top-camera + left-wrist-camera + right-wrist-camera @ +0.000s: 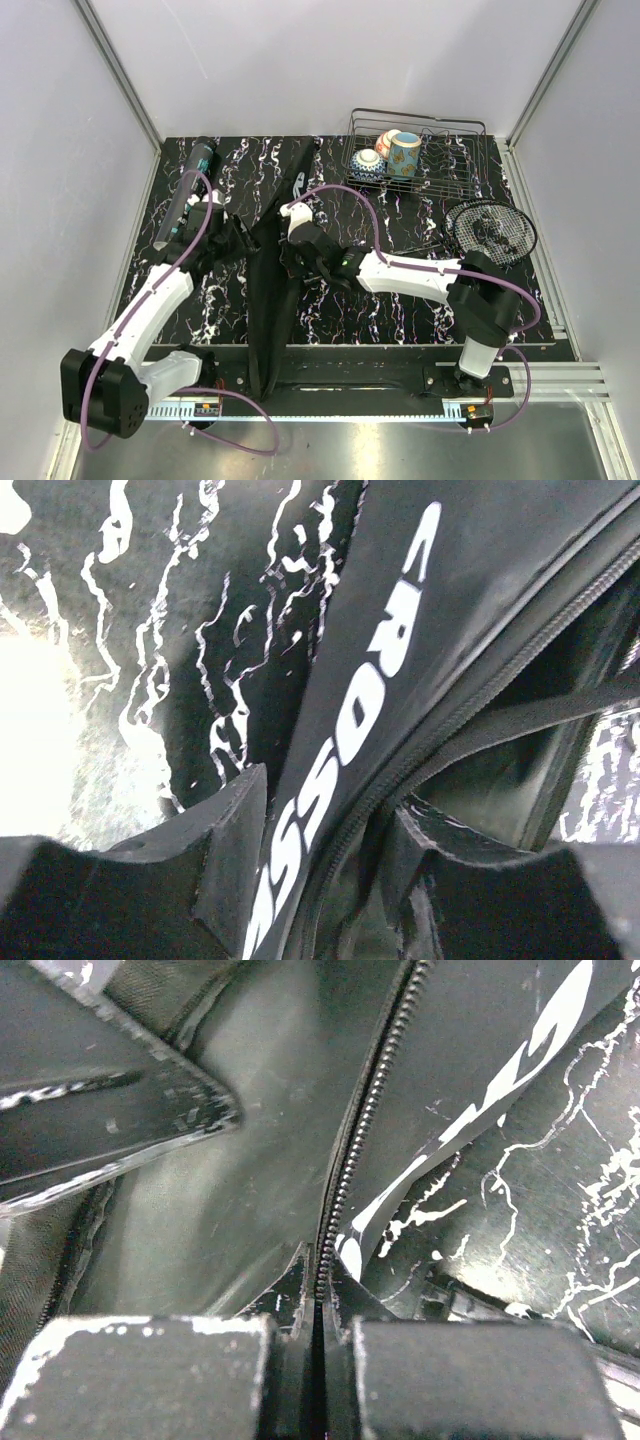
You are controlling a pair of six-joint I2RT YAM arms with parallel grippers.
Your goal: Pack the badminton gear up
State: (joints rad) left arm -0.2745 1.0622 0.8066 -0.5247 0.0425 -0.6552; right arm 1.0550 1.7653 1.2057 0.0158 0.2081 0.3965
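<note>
Pinching together on the zipper (365,1110) edge of the bag (250,1130), my right pincer (320,1305) covers the teeth it grips, while my left pincer (325,870) stands apart astride the lettered flap. The bag's inside is too dark to read. The racket (490,228) lies well right, the tube (185,195) well left.
</note>
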